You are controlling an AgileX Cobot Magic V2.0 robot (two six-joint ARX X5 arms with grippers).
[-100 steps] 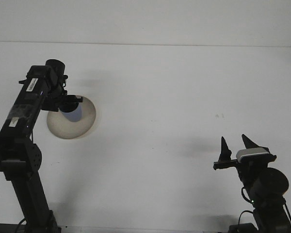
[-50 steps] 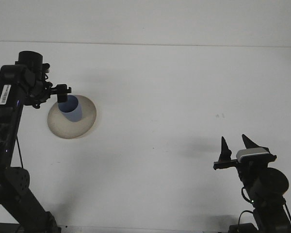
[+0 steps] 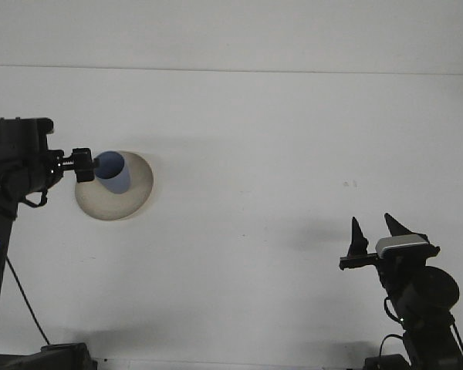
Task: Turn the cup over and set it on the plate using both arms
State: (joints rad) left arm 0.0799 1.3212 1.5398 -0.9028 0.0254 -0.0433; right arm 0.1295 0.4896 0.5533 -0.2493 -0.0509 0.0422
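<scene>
A smooth blue cup (image 3: pixel 113 172), cylindrical and slightly tapered, stands mouth-up on a round, matte beige plate (image 3: pixel 131 202) at the left of the plain white desk (image 3: pixel 262 154). The left end effector (image 3: pixel 85 164) sits just beside the cup's rim; it holds nothing, but whether it is open or closed cannot be told. The right end effector (image 3: pixel 378 231) points forward, its dark pointed fingers apart, holding nothing.
</scene>
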